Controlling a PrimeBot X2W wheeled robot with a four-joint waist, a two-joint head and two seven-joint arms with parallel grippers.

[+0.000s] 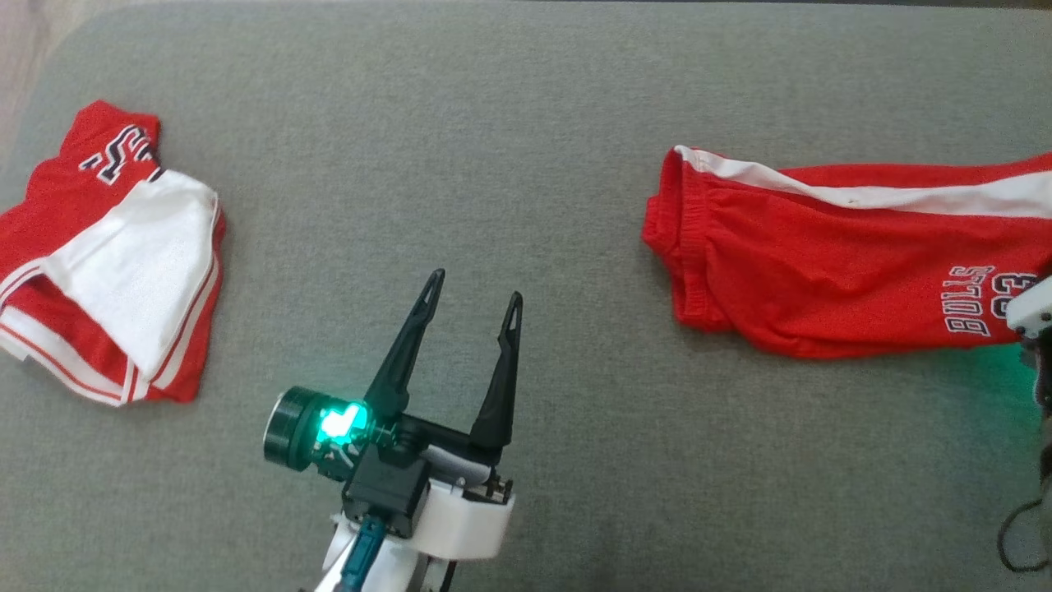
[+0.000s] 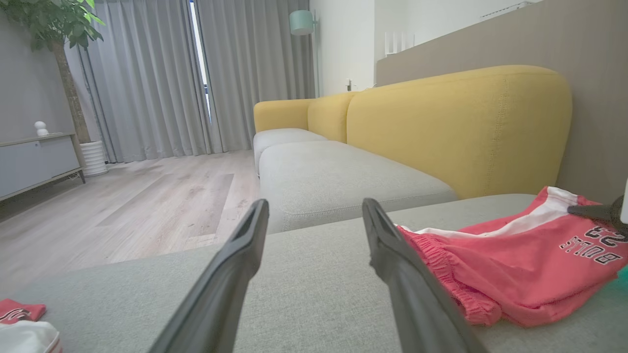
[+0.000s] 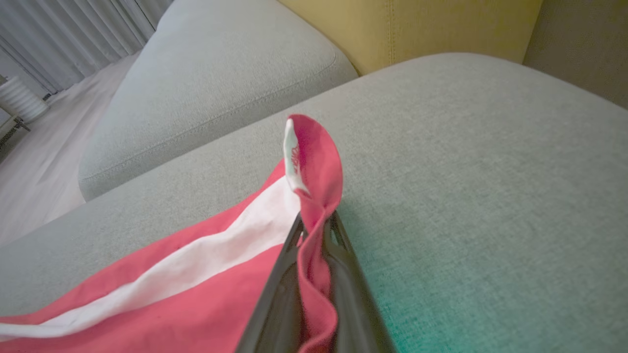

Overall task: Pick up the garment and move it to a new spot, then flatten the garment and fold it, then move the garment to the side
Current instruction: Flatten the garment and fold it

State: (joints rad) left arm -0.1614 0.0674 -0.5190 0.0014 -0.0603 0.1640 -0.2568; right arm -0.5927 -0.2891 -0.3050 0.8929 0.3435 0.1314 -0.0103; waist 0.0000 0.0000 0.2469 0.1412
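Red shorts (image 1: 822, 255) with a white side stripe and "BULLS 23" lettering lie on the right of the grey cushion (image 1: 526, 123), waistband toward the middle. My right gripper (image 3: 315, 226) is shut on a fold of the shorts' (image 3: 196, 294) red fabric, and a hem corner stands up above its fingertips. Its white wrist (image 1: 1031, 312) shows at the right edge of the head view. My left gripper (image 1: 475, 288) hovers open over bare cushion in the middle, holding nothing. In the left wrist view the left gripper (image 2: 314, 211) points past the shorts (image 2: 530, 260), which lie to its right.
A folded red and white jersey (image 1: 107, 255) lies at the cushion's left side, with its corner (image 2: 19, 318) in the left wrist view. Beyond the cushion are a yellow sofa back (image 2: 456, 127), another grey seat (image 2: 338, 176), wooden floor (image 2: 147, 196) and curtains.
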